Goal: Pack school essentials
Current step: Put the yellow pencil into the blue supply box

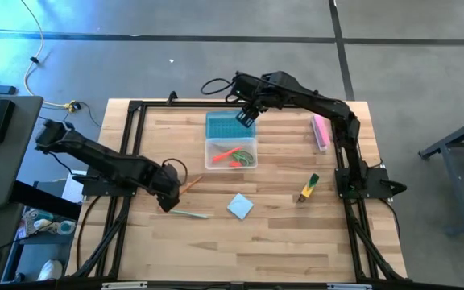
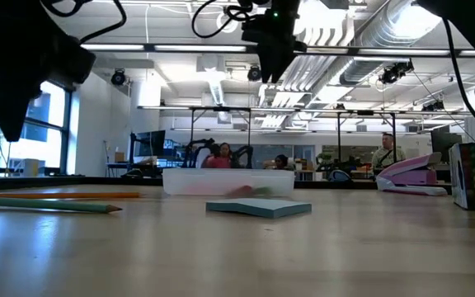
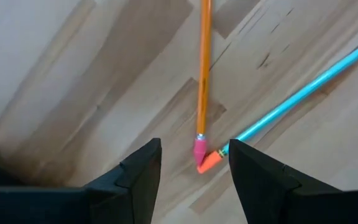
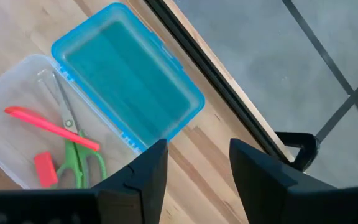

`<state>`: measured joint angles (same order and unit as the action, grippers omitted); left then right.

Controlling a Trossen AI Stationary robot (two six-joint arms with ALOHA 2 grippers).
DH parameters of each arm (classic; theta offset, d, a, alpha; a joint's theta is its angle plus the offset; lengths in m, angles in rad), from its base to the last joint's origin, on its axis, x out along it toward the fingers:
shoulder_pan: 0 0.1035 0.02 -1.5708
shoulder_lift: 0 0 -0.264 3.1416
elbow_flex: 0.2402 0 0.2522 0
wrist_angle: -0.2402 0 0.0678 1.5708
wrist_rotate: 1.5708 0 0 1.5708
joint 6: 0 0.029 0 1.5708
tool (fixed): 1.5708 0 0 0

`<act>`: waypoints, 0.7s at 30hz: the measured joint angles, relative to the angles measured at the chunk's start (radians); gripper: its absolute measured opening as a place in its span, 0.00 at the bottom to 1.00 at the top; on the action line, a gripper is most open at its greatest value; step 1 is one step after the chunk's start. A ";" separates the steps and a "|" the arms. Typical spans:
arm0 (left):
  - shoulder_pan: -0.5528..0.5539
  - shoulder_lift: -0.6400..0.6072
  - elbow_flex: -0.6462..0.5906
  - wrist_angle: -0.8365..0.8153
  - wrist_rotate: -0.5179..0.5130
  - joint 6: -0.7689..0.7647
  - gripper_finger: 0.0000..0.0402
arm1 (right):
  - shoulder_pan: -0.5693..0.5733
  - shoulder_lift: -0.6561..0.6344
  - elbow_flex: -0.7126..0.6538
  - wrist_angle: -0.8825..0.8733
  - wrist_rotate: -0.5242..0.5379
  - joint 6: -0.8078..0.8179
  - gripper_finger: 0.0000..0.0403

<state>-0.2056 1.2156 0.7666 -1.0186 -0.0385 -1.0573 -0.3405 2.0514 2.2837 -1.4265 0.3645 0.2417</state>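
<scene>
Two thin pencils lie flat on the table with their eraser ends meeting: an orange one (image 3: 202,81) (image 1: 190,184) and a teal one (image 3: 303,93) (image 1: 188,213). My left gripper (image 3: 194,168) (image 1: 167,198) hangs open above those eraser ends, one finger on either side, touching nothing. The clear box (image 1: 230,154) holds the green-handled scissors (image 4: 73,163), the orange-red pen (image 4: 51,127) and the red eraser (image 4: 45,168). Its blue lid (image 4: 126,81) lies open on the far side. My right gripper (image 4: 194,162) (image 1: 246,118) is open above the lid's far edge. The light-blue notepad (image 1: 240,206) and the crayon box lie on the table.
A pink bar-shaped item (image 1: 321,131) lies near the right arm's base at the far right of the table. A black frame (image 1: 135,109) runs around the table's edges. People sit and stand in the room beyond the table in the low view.
</scene>
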 joint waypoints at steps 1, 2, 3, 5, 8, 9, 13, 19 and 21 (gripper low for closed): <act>-0.005 0.016 0.000 0.008 0.006 -0.015 0.43 | 0.000 0.001 0.000 -0.004 0.000 -0.007 0.40; -0.010 0.033 0.000 0.016 0.010 -0.029 0.43 | 0.000 0.001 0.000 -0.008 -0.001 -0.011 0.40; -0.015 0.048 0.000 0.023 0.016 -0.038 0.43 | 0.000 0.002 0.000 -0.008 -0.001 -0.015 0.40; -0.020 0.075 0.000 0.044 0.037 -0.051 0.43 | 0.000 0.002 0.000 -0.007 0.000 -0.015 0.40; -0.028 0.121 0.000 0.051 0.053 -0.082 0.43 | 0.000 0.002 0.000 -0.008 0.000 -0.015 0.40; -0.030 0.136 0.000 0.051 0.053 -0.094 0.43 | 0.000 0.002 0.000 -0.010 0.000 -0.015 0.40; -0.033 0.186 0.000 0.052 0.056 -0.118 0.43 | 0.000 0.002 0.000 -0.013 -0.001 -0.018 0.40; -0.033 0.249 0.000 0.054 0.065 -0.118 0.43 | 0.000 0.002 0.000 -0.014 -0.001 -0.019 0.40; -0.033 0.265 0.000 0.065 0.077 -0.113 0.43 | 0.000 0.002 0.000 -0.014 -0.001 -0.022 0.40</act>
<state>-0.2386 1.4808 0.7662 -0.9536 0.0383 -1.1707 -0.3405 2.0533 2.2837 -1.4403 0.3637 0.2194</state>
